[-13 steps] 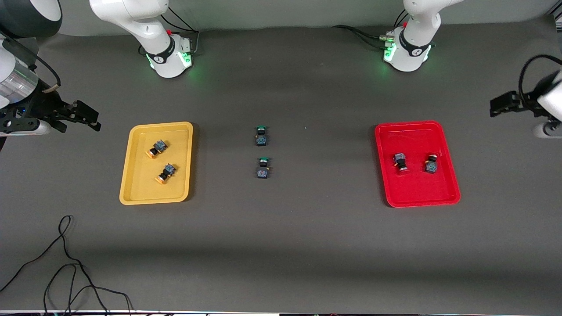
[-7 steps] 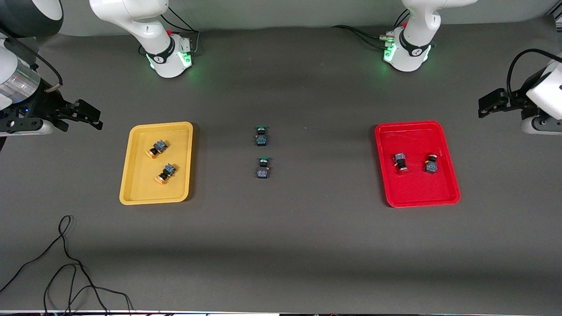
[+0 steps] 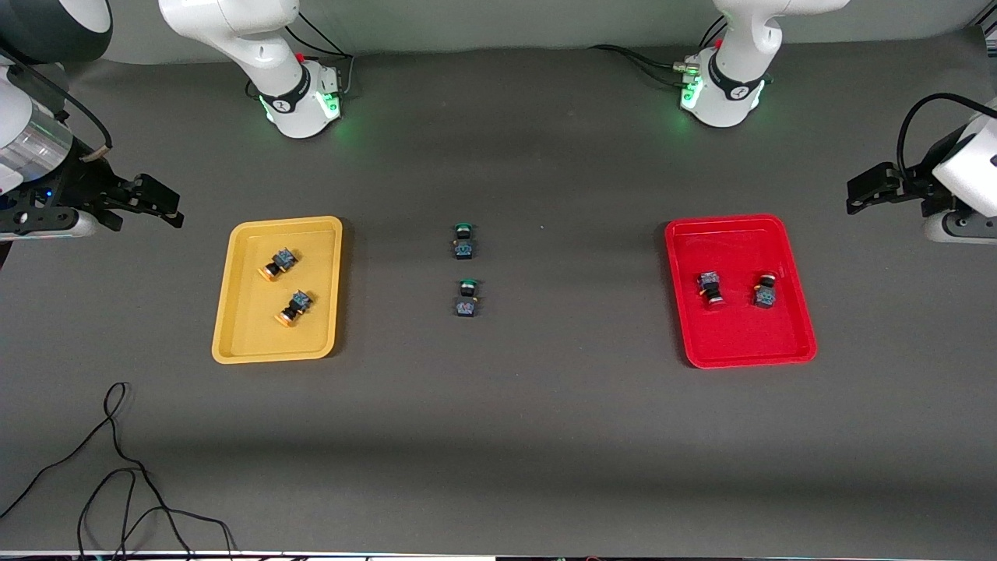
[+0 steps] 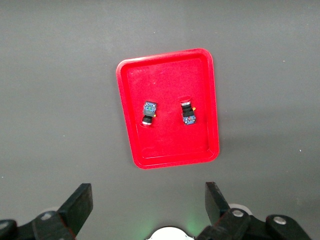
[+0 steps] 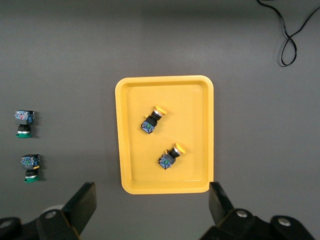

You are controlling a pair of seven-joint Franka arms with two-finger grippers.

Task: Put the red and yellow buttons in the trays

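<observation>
My left tool (image 4: 145, 210) is hanging open, empty, above the red tray (image 4: 131, 131); my right tool (image 5: 152, 207), likewise, above the yellow tray (image 5: 121, 150). Only the front view is showing both trays together.

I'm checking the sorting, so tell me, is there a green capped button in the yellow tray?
No, the yellow tray holds only two yellow-capped buttons; both green-capped buttons lie on the table beside it.

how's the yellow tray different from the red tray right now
The yellow plastic tray lies toward the right arm's end of the table; the red plastic tray lies toward the left arm's end. The yellow one holds two orange-yellow-capped buttons, the red one two red-capped buttons. Both are shallow, rounded rectangles.
</observation>
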